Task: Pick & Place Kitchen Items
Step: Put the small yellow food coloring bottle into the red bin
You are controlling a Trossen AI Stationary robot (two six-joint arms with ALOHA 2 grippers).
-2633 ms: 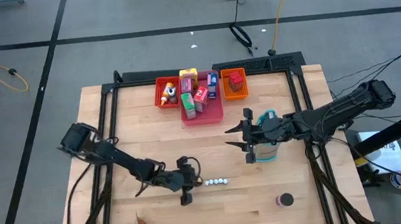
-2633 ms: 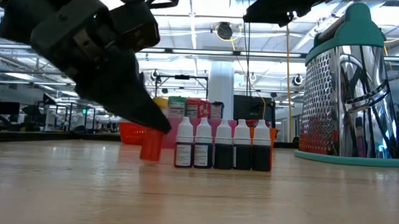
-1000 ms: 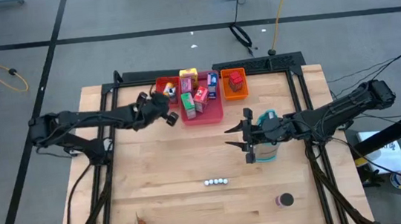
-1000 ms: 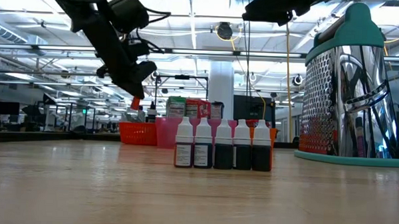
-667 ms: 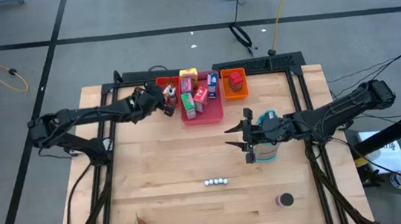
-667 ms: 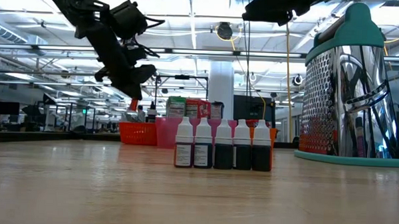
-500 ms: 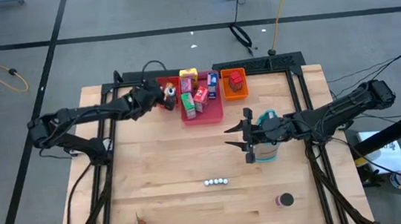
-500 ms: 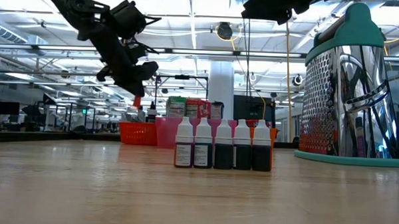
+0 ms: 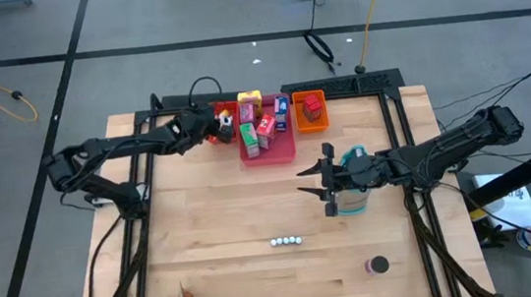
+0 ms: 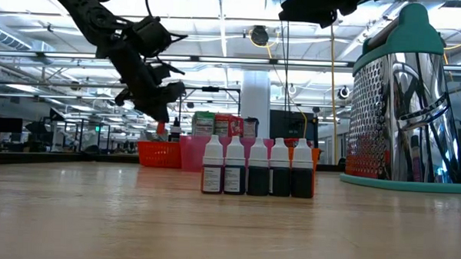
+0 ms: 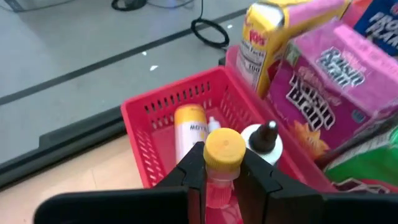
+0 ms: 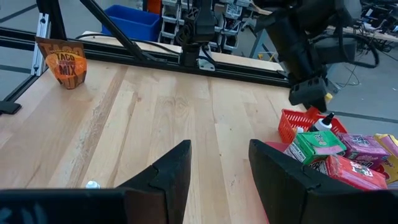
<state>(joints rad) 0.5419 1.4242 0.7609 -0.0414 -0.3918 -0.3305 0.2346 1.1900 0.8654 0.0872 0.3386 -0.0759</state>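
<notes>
Gripped between the fingers of the left gripper is a small yellow-capped bottle, held upright above the red tray, evidently so it can be set beside the two bottles already lying there. The right gripper is parked with jaws apart over mid-table, near the teal-and-silver grater.

Wide bare table at centre, blocked only by bottle row near and crowded trays far.

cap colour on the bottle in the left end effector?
Yellow cap, on a red bottle; clearest in the left wrist view.
</notes>
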